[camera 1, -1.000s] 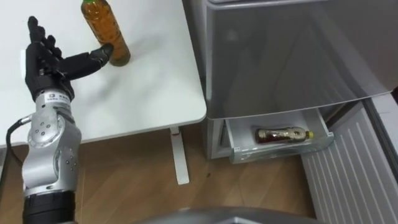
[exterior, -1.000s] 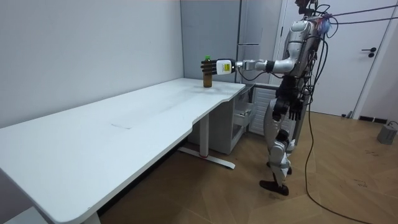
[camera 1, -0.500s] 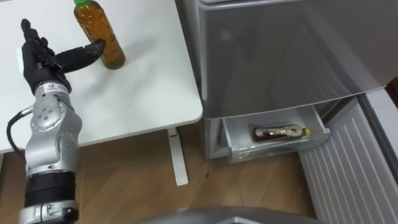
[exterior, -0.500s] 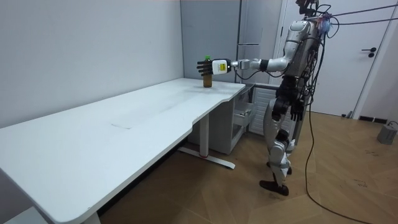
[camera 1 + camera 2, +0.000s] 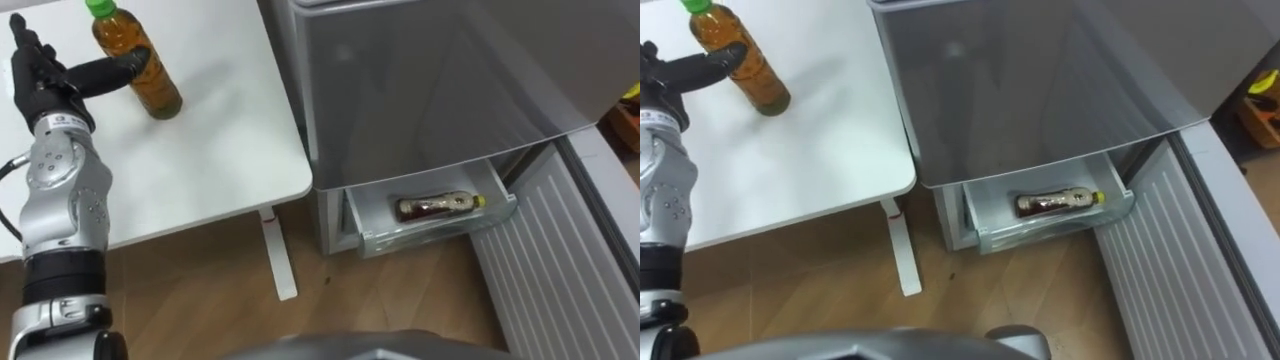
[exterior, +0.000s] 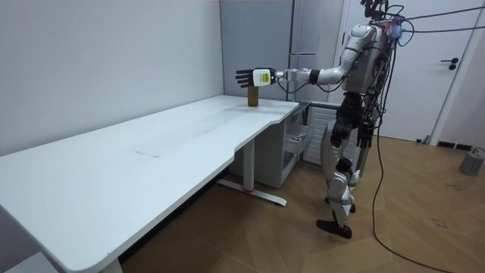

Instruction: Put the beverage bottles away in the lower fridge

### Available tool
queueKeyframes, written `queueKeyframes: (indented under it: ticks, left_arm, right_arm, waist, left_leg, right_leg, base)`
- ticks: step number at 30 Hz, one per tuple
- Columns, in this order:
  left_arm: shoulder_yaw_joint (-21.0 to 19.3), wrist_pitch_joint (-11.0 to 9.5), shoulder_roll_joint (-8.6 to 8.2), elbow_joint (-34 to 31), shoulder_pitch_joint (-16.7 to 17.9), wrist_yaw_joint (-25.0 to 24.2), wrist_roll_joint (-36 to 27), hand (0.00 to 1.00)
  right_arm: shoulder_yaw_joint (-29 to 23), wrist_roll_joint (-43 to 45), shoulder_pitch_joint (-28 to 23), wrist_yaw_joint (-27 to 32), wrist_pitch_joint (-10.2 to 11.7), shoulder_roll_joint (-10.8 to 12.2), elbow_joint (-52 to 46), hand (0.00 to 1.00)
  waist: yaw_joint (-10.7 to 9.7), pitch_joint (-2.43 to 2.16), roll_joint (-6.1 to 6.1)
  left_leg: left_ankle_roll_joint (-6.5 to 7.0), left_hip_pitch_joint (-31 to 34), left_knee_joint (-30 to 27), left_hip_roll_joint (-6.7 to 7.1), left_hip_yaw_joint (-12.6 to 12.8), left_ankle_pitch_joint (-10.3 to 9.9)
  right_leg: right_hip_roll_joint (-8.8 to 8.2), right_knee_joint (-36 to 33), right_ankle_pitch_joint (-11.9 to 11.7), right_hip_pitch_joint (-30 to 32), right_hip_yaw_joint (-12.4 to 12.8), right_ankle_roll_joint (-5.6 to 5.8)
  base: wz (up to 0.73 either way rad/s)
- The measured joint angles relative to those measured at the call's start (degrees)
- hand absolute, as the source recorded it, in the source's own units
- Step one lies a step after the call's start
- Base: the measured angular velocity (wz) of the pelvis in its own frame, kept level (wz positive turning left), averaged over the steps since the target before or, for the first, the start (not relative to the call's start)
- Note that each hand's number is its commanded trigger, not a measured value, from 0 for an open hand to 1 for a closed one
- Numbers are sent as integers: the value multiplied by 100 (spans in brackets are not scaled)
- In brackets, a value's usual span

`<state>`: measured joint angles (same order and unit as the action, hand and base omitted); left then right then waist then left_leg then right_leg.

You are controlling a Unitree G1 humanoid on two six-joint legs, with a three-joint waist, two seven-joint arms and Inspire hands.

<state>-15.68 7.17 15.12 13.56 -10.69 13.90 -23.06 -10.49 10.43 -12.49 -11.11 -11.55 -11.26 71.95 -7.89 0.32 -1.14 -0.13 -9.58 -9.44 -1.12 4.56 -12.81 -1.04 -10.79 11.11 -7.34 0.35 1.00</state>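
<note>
In the left eye view the left hand (image 5: pixel 38 78) is up at the far left of the white surface (image 5: pixel 210 150), its fingers (image 5: pixel 24 40) straight and apart. The thumb passes in front of the standing bottle (image 5: pixel 140 70), not touching it. That bottle is upright near the surface's back edge: clear plastic, amber-brown drink, green cap. To the right stands the grey fridge (image 5: pixel 450 80), with its lower drawer (image 5: pixel 430 236) pulled out. A second bottle (image 5: pixel 434 206) already lies on its side in the drawer, with a darker drink and a yellow cap. The step in hand looks like the grasp on the next drink. The next move calls for the fingers to curl round the body opposite the thumb, low enough not to tip a tall, smooth bottle, and then a lift and a carry across to the drawer. In the room view the robot stands between the corner of the surface and the fridge, its left arm stretched out level toward the room view's left. The open hand is spread in front of the top of the bottle, which stands on the corner nearest the fridge. The right hand (image 6: pixel 367 130) hangs low by the hip, too small to read. In the right eye view the thumb again overlaps the amber bottle, and the drawer is open with room beside the bottle lying in it.
</note>
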Motion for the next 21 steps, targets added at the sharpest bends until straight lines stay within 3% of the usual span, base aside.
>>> queueKeyframes:
  ticks: [9, 14, 21]
  left_arm:
    - [3, 156, 18, 174, -89, -243, -435, 0]
    - [2, 164, 154, 485, -167, -338, -575, 0]
    - [3, 164, 165, 525, -184, -338, -664, 0]
  right_arm:
    - [-47, 38, -3, -23, -82, 1, -87, 0]
    - [-220, 106, -11, 62, -108, 0, -89, 0]
    - [-271, 112, -7, 133, -102, 0, -96, 0]
  waist:
    - [-128, -20, -16]
    - [-182, -21, -39]
    - [-180, -30, -56]
  left_leg:
    - [0, -54, -4, -6, 86, 0]
    - [-1, -35, 3, -14, 95, -6]
    - [-1, -5, 1, -15, 109, -7]
  right_leg:
    - [16, 0, -1, 30, 115, -2]
    - [30, -14, -1, 46, 138, -1]
    - [31, -98, -3, 127, 157, -3]
  base:
    - [-5]
    - [-1]
    - [-1]
